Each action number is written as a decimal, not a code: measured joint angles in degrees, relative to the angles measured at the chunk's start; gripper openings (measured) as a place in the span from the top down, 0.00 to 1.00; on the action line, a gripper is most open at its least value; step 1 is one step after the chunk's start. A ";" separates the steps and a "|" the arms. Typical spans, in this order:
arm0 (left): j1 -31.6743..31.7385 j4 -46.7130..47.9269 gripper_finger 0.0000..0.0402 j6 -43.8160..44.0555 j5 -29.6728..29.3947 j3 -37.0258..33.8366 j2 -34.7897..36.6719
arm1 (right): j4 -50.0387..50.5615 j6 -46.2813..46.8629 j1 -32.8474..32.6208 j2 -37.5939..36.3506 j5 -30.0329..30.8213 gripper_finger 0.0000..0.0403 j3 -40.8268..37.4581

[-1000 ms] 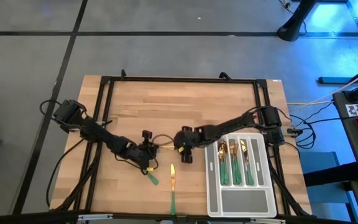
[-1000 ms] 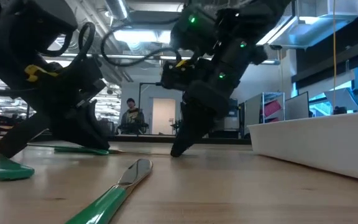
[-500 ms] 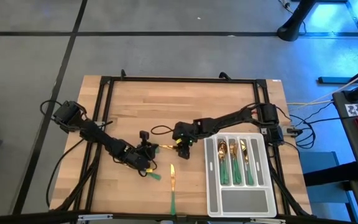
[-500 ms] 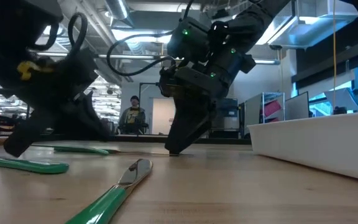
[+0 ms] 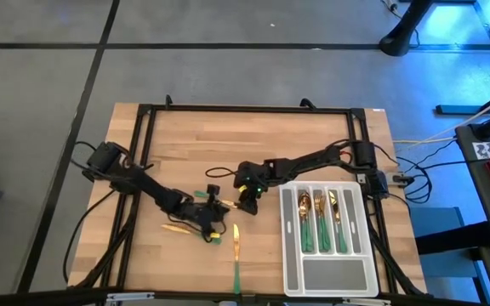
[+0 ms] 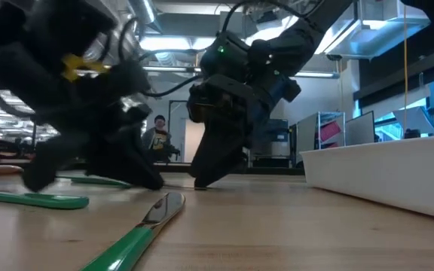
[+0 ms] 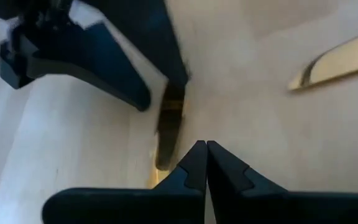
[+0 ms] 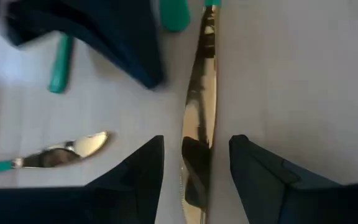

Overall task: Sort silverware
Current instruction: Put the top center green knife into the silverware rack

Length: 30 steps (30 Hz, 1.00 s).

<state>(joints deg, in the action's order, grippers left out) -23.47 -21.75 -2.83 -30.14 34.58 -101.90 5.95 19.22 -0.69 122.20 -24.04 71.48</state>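
**Two pincers meet over a loose knife**

On the pale wooden bench, the left pincer is pinched fully shut and holds nothing, its tip low beside scattered gold-headed, green-handled silverware. The right pincer stands partly open, straddling a gold knife blade flat on the wood, apparently lined up to grasp. Sorted pieces lie in the pale grey divided tray at right.

Left arm smeared by motion blur in low view, outline soft. Knife between the right fingers: blade runs off the frame edge, handle mostly cut off. Pieces in the tray small but clear enough to tell forks from spoons. Person behind the tabletop tiny, indistinct
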 joint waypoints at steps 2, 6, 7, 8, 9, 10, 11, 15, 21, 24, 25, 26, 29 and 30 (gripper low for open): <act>1.72 -0.44 1.00 0.37 0.48 1.06 -1.99 | -1.16 0.13 0.13 0.19 -1.81 0.55 -0.04; 4.79 -1.19 1.00 2.61 3.91 2.04 -4.21 | -2.24 0.67 0.09 0.54 -3.60 0.55 -0.02; 5.35 -1.37 1.00 3.17 5.01 2.04 -4.51 | -2.27 1.21 0.09 0.54 -3.70 0.55 -0.02; 5.87 -1.61 1.00 3.78 6.07 2.04 -4.84 | -2.31 1.54 0.09 0.54 -3.62 0.55 -0.02; 6.28 -1.71 1.00 4.14 6.93 2.06 -5.10 | -2.45 1.82 0.09 0.54 -3.62 0.55 -0.02; 6.52 -1.69 1.00 4.39 7.25 2.11 -5.37 | -2.77 1.98 0.09 0.54 -3.76 0.55 -0.06; 6.59 -1.97 1.00 4.52 7.24 2.12 -5.80 | -3.30 2.03 0.09 0.54 -3.79 0.55 -0.09; 6.59 -2.34 1.00 5.69 7.00 2.12 -6.58 | -5.32 3.93 0.09 0.79 -4.02 0.55 -0.15; 6.65 -3.93 1.00 6.69 6.59 2.10 -7.01 | -6.08 4.36 -0.44 1.57 -1.46 0.55 0.00; 6.70 -4.10 1.00 7.19 6.23 2.07 -7.06 | -5.91 2.82 -1.57 1.96 2.07 0.60 0.04; 6.70 -4.25 1.00 7.20 6.18 2.03 -7.09 | -5.46 1.79 -2.02 1.96 3.51 0.62 0.11; 6.68 -4.27 1.00 7.21 6.13 2.02 -7.09 | -4.96 0.99 -2.54 1.94 5.00 0.65 0.15; 6.68 -4.29 1.00 7.34 5.97 1.97 -7.09 | -2.93 -1.73 -3.83 1.79 9.61 0.76 0.32; 6.65 -4.31 1.00 7.27 5.97 1.97 -7.09 | -2.52 -2.01 -4.15 1.76 10.43 0.80 0.34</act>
<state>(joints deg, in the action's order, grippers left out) -16.82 -26.06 4.44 -24.16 36.56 -108.99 3.43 17.21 -4.84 123.96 -13.61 71.82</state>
